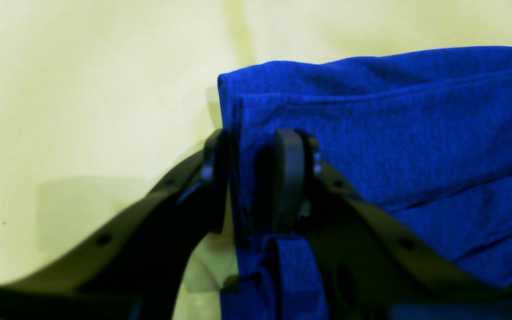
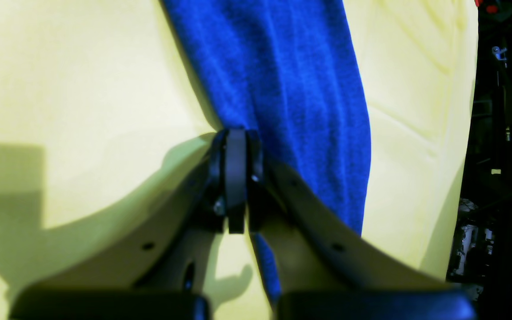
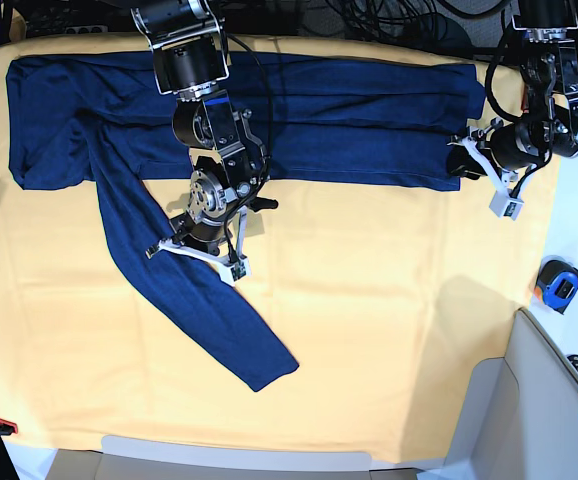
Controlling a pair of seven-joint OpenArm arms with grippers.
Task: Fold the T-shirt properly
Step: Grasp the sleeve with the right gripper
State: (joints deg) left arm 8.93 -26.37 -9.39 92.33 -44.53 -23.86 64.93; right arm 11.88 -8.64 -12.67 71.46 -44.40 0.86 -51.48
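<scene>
The T-shirt (image 3: 299,110) lies on the yellow cloth (image 3: 389,330), its long axis running across the table's far side, one sleeve (image 3: 194,300) trailing diagonally toward the near edge. The left end effector (image 1: 256,178) hovers part open over the shirt's folded end; the right end effector (image 2: 237,178) is closed just above the sleeve.

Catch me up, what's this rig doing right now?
Two arms are working on folding a navy T-shirt spread on a yellow cloth. The left tool hovers part open over the folded edge of the shirt at one end. The right tool has its jaws shut at the edge of a sleeve that trails diagonally off the body. That sleeve isn't folded in yet.
</scene>
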